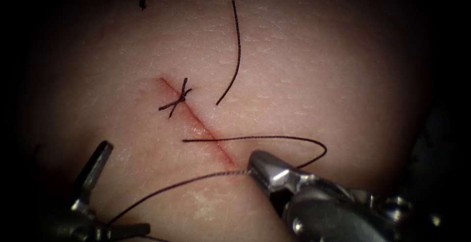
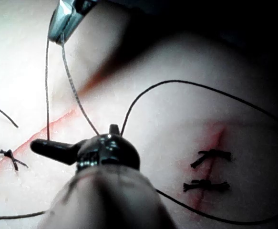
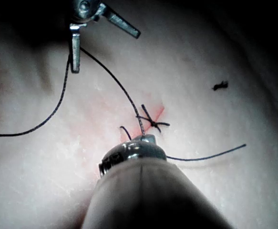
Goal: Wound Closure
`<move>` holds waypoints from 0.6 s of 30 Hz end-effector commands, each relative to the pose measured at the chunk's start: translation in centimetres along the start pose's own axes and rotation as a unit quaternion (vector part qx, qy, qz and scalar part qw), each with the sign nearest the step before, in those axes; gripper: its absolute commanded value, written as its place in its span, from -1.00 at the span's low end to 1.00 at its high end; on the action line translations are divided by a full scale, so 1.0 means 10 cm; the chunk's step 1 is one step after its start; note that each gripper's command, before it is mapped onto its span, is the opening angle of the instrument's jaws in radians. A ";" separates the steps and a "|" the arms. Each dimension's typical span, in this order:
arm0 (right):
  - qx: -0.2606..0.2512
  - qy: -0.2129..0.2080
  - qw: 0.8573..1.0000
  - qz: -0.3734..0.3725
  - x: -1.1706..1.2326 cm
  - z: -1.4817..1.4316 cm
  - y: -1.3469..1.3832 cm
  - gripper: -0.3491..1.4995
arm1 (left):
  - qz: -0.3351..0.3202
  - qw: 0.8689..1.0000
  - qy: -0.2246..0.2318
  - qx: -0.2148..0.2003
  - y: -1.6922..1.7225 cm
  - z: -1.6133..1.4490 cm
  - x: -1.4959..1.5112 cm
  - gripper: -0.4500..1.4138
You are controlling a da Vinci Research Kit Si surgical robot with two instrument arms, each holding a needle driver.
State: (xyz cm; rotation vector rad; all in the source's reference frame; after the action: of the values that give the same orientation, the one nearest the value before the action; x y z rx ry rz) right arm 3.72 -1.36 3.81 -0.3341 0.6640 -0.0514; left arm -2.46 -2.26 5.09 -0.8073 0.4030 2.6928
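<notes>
**Thread held at the near end of the cut, one stitch tied**

Far left, near edge of the endoscope view: left end effector (image 1: 95,173), jaws spread wide, holding nothing, thread (image 1: 167,189) running just past it. Rightward on the tissue (image 1: 319,65): cut (image 1: 196,121) slanting down to the right, crossed high up by one tied stitch (image 1: 176,102). Right of the stitch, a loose cut end of thread (image 1: 234,50) lying free. Lower, thread crossing the cut and looping back around to the right. At the cut's near end, right end effector (image 1: 255,169), jaws clamped on the thread at their tip. No needle made out. Judged: thread handling for a second stitch, past the needle work. Next move calls for steady tension without tearing the cut's edges.
</notes>
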 end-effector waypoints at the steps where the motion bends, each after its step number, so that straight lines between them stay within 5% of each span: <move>1: 0.000 0.000 1.000 0.000 0.002 0.008 -0.005 -1.00 | -0.002 1.000 0.000 -0.001 0.010 0.006 -0.005 0.60; 8: -0.005 0.000 1.000 0.002 0.000 0.007 -0.002 -1.00 | -0.026 1.000 -0.005 0.008 0.026 0.014 -0.014 -0.03; 18: -0.008 0.000 1.000 0.003 -0.002 0.003 0.002 -1.00 | -0.016 1.000 -0.025 -0.009 0.039 0.027 -0.025 -0.41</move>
State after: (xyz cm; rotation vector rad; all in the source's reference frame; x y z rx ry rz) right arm 3.64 -1.31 3.77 -0.3491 0.6637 -0.0384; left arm -2.49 -2.49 5.45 -0.7432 0.3537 2.6853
